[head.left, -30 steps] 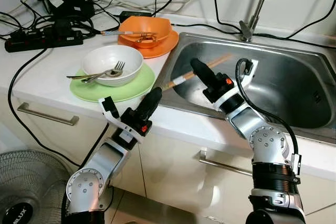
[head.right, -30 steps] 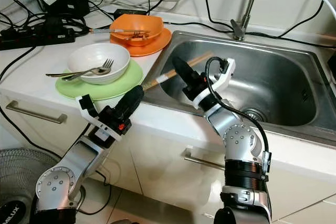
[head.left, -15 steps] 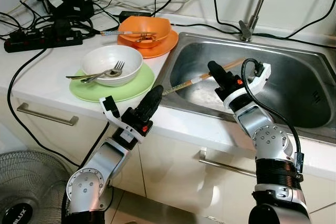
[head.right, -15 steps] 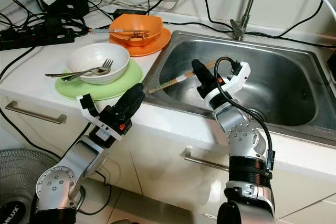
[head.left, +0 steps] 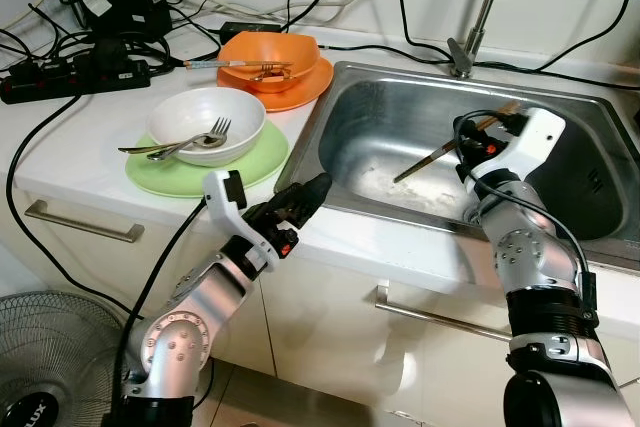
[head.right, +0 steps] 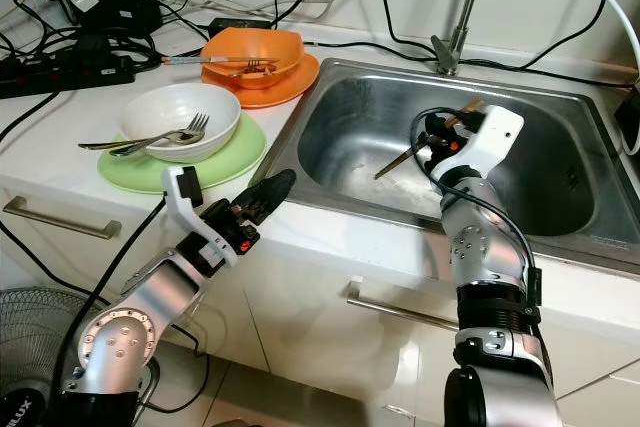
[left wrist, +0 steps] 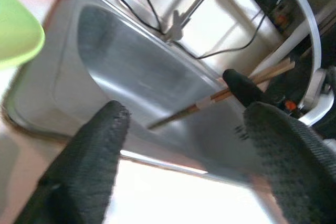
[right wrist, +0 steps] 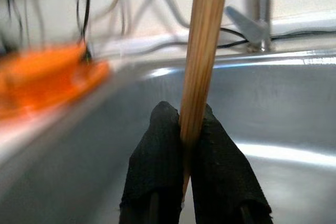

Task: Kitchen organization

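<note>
Chopsticks [head.left: 447, 147] slant over the steel sink [head.left: 560, 112] in the left eye view, upper ends pinched in the right gripper [head.left: 466, 145], tips down near the basin floor. At the counter's front edge, the left gripper [head.left: 300, 202] hangs beside the green plate [head.left: 150, 175]. Left wrist view: its fingers [left wrist: 92, 150] spread wide, holding nothing. Right wrist view: both fingers [right wrist: 155, 156] clamp the wooden sticks between them.
</note>
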